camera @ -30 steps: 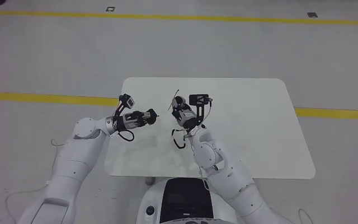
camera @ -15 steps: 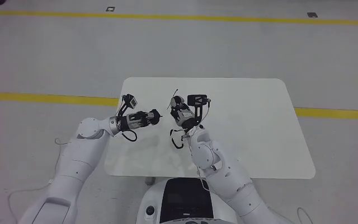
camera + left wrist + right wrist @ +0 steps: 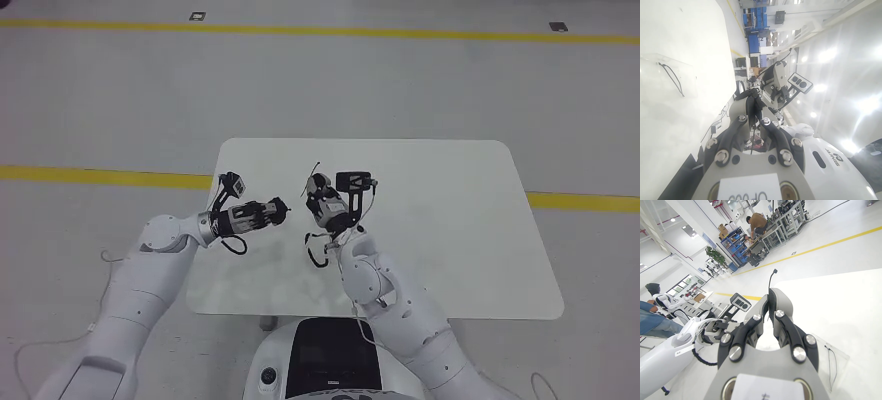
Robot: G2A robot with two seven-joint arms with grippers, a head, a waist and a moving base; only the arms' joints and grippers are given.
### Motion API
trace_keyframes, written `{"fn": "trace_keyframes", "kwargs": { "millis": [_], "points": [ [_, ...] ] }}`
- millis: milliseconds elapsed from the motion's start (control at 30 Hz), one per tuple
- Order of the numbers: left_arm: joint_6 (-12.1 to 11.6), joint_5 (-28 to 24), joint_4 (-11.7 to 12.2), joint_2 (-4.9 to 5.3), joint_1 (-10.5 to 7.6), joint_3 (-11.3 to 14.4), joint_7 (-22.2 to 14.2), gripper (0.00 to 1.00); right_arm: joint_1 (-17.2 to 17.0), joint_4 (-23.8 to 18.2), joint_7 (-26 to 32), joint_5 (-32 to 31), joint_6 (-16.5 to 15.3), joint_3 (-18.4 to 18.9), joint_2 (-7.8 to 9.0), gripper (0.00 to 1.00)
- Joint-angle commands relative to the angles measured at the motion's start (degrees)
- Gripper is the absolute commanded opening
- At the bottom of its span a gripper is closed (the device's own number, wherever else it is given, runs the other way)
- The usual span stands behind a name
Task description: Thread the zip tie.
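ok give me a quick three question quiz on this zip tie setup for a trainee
1. True or false: the right gripper is shut on the thin black plastic zip tie.
2. The tie's square head is: A hidden between the pads; B sticking out past the fingertips; C snapped off.
3. What does the left gripper pinch?
Key: 1 true; 2 B; 3 a thin black strand.

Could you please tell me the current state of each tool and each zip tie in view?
Right tool: shut on the zip tie.
Zip tie: upright, head end above the fingers, nothing threaded through it.
Left tool: shut on a thin black strip.
Two more zip ties: side by side, tips meeting, lying in the clear tray.
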Motion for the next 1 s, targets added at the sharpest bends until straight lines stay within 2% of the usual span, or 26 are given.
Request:
{"fn": "trace_keyframes", "kwargs": {
  "millis": [0, 167, 233, 467, 700, 967],
  "points": [
    [-0.1, -0.2, 0.1, 0.01, -0.12, 0.2, 0.1, 0.0, -0.1, -0.2, 0.0, 0.1, -0.3, 0.0, 0.03, 0.0],
    [-0.1, -0.3, 0.3, -0.09, -0.47, 0.7, 0.8, 0.0, -0.1, -0.2, 0.0, 0.1, -0.3, 0.0, 0.03, 0.0],
    [-0.1, -1.0, -0.4, -0.2, -0.42, 0.5, 1.7, 0.0, -0.1, -0.2, 0.0, 0.1, -0.3, 0.0, 0.03, 0.0],
    [-0.1, -1.0, -0.4, -0.2, -0.42, 0.5, 1.7, 0.0, -0.1, -0.2, 0.0, 0.1, -0.3, 0.0, 0.03, 0.0],
    [-0.1, 1.5, -2.3, -0.14, 0.86, 0.7, 7.2, 0.0, -0.1, -0.2, 0.0, 0.1, -0.3, 0.0, 0.03, 0.0],
    [-0.1, 3.2, -2.4, -0.41, 0.83, 0.8, 9.5, 0.0, -0.1, -0.2, 0.0, 0.1, -0.3, 0.0, 0.03, 0.0]
  ]
}}
